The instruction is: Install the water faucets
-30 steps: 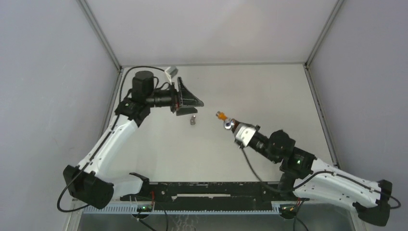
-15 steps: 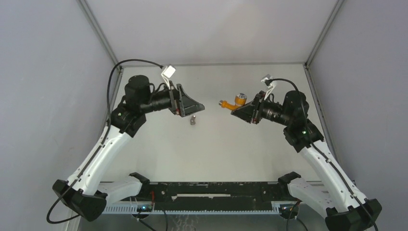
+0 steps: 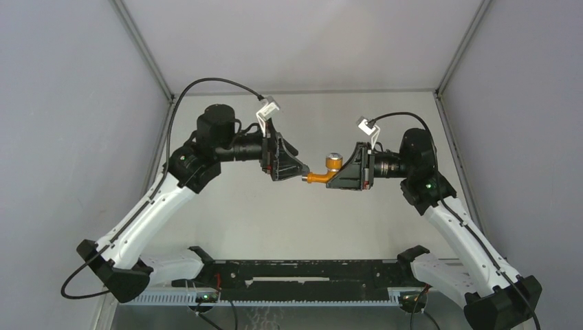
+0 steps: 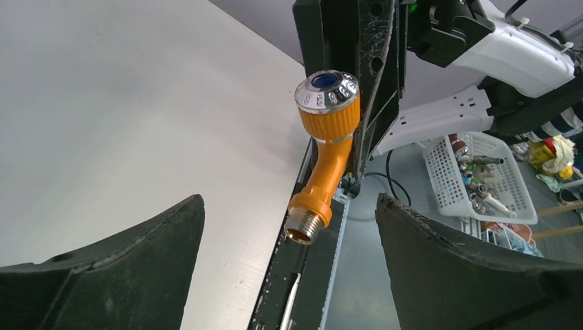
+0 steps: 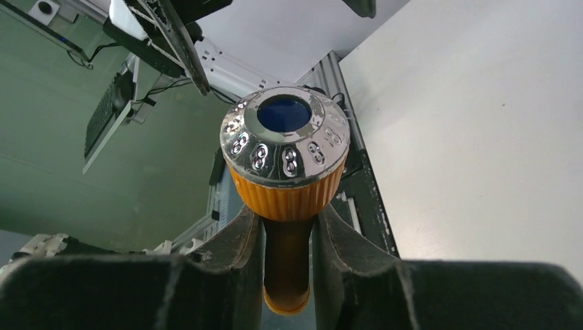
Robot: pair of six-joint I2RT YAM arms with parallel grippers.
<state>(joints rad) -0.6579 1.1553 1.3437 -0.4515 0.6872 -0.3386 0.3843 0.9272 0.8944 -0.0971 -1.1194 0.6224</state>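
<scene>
My right gripper (image 3: 335, 177) is shut on the orange tap body (image 3: 317, 176) and holds it in the air over the middle of the table. The fingers (image 5: 244, 237) clamp its stem below the silvery round knob (image 5: 285, 134). My left gripper (image 3: 300, 172) faces it, open and empty. In the left wrist view the tap's threaded metal end (image 4: 304, 227) points between the left gripper's (image 4: 289, 206) wide-apart jaws without touching them. The small grey fitting is hidden in every view.
The grey table (image 3: 240, 220) lies below both arms, with a black rail (image 3: 295, 271) at its near edge. Grey walls close in the left, back and right sides. A white basket of tools (image 4: 491, 179) stands beyond the table edge.
Both grippers have moved toward the middle and now face each other. The right one turned the tap's threaded end toward the left jaws. The left gripper now covers the spot where the grey fitting lay.
</scene>
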